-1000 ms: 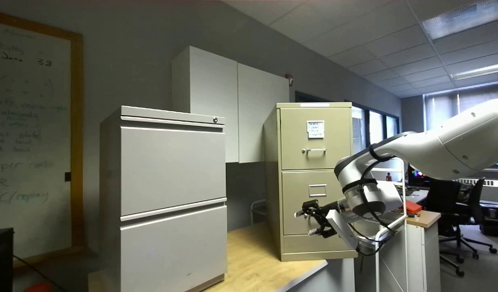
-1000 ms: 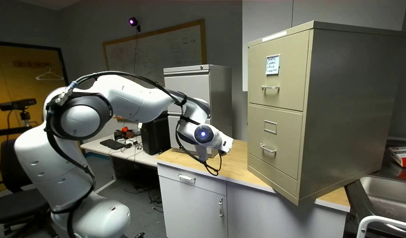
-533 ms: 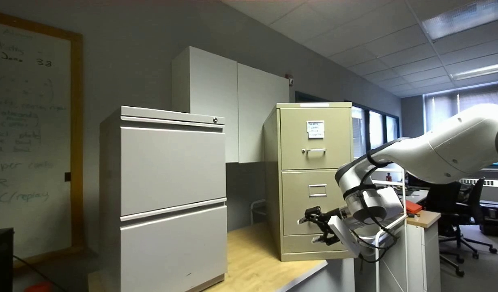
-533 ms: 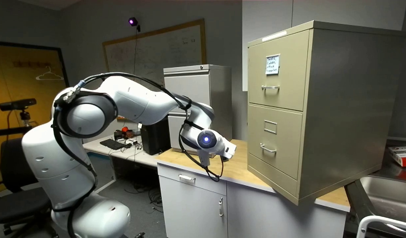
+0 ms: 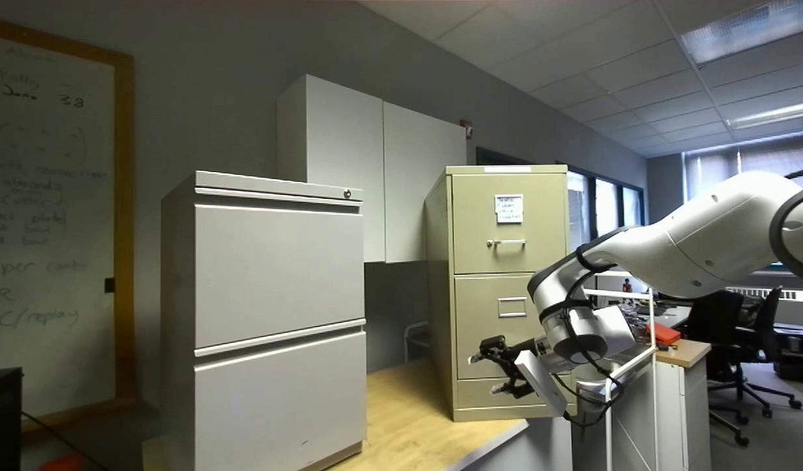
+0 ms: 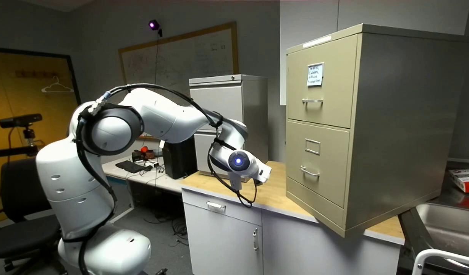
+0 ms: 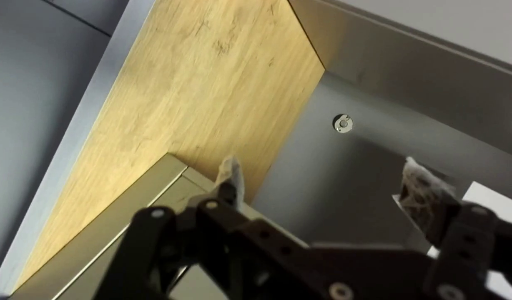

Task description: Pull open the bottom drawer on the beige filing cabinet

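Observation:
The beige filing cabinet (image 5: 441,275) stands on a wooden counter and shows in both exterior views (image 6: 402,126). Its bottom drawer (image 5: 473,307) is closed; the front also shows in an exterior view (image 6: 333,164) with its metal handle (image 6: 309,172). My gripper (image 5: 486,374) is open and empty. In that exterior view it overlaps the lower drawer front and hides the handle. In an exterior view the wrist (image 6: 253,168) hangs left of the cabinet, apart from it, with the fingers hidden. In the wrist view the open fingers (image 7: 320,164) are above the cabinet's edge (image 7: 99,233).
A pale grey cabinet (image 5: 277,275) stands on the same counter (image 5: 414,425). A white cupboard (image 5: 421,176) hangs on the wall. A white metal rail (image 5: 651,392) stands near the arm. A sink (image 6: 452,221) lies beside the beige cabinet.
The arm has lowered a little. In an exterior view my gripper went right and down, then back left. In an exterior view the arm's shoulder has swung right. The drawer is unmoved.

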{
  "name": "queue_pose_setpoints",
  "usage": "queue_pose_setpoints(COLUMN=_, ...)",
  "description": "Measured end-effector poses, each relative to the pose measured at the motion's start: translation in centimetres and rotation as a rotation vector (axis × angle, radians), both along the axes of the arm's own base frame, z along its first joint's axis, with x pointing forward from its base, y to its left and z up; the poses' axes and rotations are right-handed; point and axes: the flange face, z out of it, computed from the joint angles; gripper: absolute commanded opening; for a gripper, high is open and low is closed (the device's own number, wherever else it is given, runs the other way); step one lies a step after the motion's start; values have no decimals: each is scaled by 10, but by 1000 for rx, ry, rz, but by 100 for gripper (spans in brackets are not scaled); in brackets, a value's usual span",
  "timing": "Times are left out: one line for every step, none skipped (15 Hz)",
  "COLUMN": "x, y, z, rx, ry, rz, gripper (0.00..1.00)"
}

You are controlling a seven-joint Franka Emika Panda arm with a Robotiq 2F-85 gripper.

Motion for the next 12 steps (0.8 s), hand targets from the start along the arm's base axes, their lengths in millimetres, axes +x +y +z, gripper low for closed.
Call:
queue_pose_setpoints(x=0, y=-15, z=2, rx=-3, ry=-7, rz=-24, gripper=100)
queue_pose_setpoints(x=-1, y=-30, z=4, rx=-6, ry=-17, rz=-50, gripper=100)
queue_pose_setpoints(x=-2, y=-46, z=8, rx=-6, ry=-28, rz=-76, gripper=100)
queue_pose_setpoints(x=-4, y=-61, z=11, rx=-6, ry=-40, rz=-101, gripper=100)
queue_pose_setpoints(x=-7, y=-75, z=15, rx=-4, ry=-55, rz=-125, gripper=100)
queue_pose_setpoints(x=-8, y=-87, z=18, rx=-1, ry=-69, rz=-146, gripper=100)
queue_pose_setpoints(x=-10, y=-98, z=21, rx=3, ry=-85, rz=-164, gripper=100)
queue_pose_setpoints(x=-10, y=-107, z=23, rx=6, ry=-103, rz=-180, gripper=100)
queue_pose_setpoints(x=-10, y=-115, z=25, rx=8, ry=-120, rz=-196, gripper=100)
queue_pose_setpoints(x=-10, y=-123, z=26, rx=10, ry=-137, rz=-208, gripper=100)
queue_pose_setpoints(x=-10, y=-130, z=27, rx=13, ry=-149, rz=-220, gripper=100)
queue_pose_setpoints(x=-9, y=-139, z=26, rx=18, ry=-158, rz=-230, gripper=100)
